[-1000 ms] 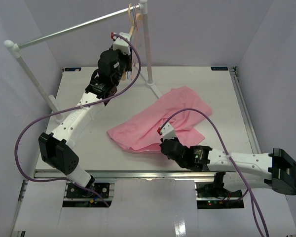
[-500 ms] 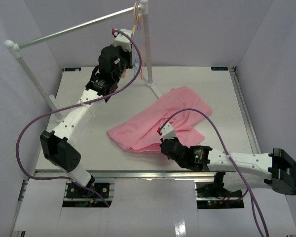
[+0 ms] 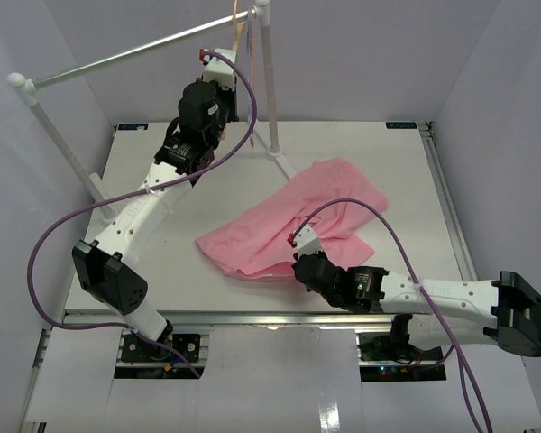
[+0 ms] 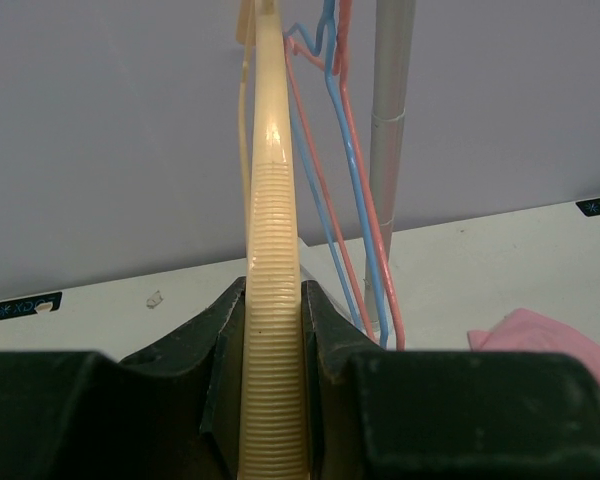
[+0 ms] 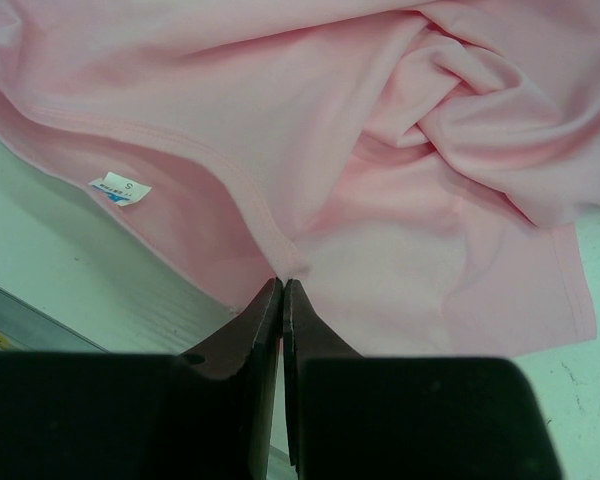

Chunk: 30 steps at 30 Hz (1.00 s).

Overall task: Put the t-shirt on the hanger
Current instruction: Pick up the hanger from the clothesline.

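The pale tan wooden hanger (image 4: 271,200) stands edge-on between my left gripper's jaws, its ribbed arm clamped tight. In the top view my left gripper (image 3: 234,65) is raised near the right end of the rail, and the hanger's top (image 3: 238,20) reaches the rail. The light pink t-shirt (image 3: 298,216) lies crumpled on the table, right of centre. My right gripper (image 3: 299,242) rests at its near edge, shut on a hem fold of the t-shirt (image 5: 360,150). The right gripper (image 5: 283,284) pinches the cloth at its tips. A small white label (image 5: 120,188) shows on the shirt.
A clothes rail (image 3: 117,58) spans the back left on two white posts (image 3: 271,81). Thin pink and blue wire hangers (image 4: 352,200) hang just right of the tan hanger, beside the grey post (image 4: 390,120). A corner of the shirt (image 4: 540,340) shows in the left wrist view.
My left gripper has risen with the hanger toward the rail. The right arm and the t-shirt have not moved.
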{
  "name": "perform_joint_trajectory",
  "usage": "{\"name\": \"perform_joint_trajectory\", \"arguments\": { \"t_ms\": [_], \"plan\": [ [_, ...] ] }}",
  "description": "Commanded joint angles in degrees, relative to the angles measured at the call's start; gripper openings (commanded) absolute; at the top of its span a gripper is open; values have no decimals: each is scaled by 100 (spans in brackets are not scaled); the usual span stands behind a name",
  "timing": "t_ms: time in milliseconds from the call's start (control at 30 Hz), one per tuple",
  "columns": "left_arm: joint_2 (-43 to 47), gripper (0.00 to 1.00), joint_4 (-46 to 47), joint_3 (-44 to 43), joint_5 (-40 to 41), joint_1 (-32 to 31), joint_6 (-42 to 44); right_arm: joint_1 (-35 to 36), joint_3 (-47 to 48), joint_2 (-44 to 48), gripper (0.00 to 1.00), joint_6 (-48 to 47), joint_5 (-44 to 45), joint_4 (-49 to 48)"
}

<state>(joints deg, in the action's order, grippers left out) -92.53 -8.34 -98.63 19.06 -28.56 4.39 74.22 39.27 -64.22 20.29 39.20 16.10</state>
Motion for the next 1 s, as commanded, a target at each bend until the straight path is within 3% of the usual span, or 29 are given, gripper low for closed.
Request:
{"name": "perform_joint_trajectory", "arguments": {
  "t_ms": [0,267,500,967],
  "plan": [
    [470,0,146,-40,160,8,-114,-12,-51,70,8,-95,79,-178],
    [771,0,413,125,28,17,35,-12,-41,32,8,-113,114,-169],
    [917,0,19,223,104,17,-121,-12,-11,-16,8,-122,93,-171],
    [2708,0,-729,2020,-107,8,-940,-15,-24,36,8,-139,90,-195]
  ]
}}
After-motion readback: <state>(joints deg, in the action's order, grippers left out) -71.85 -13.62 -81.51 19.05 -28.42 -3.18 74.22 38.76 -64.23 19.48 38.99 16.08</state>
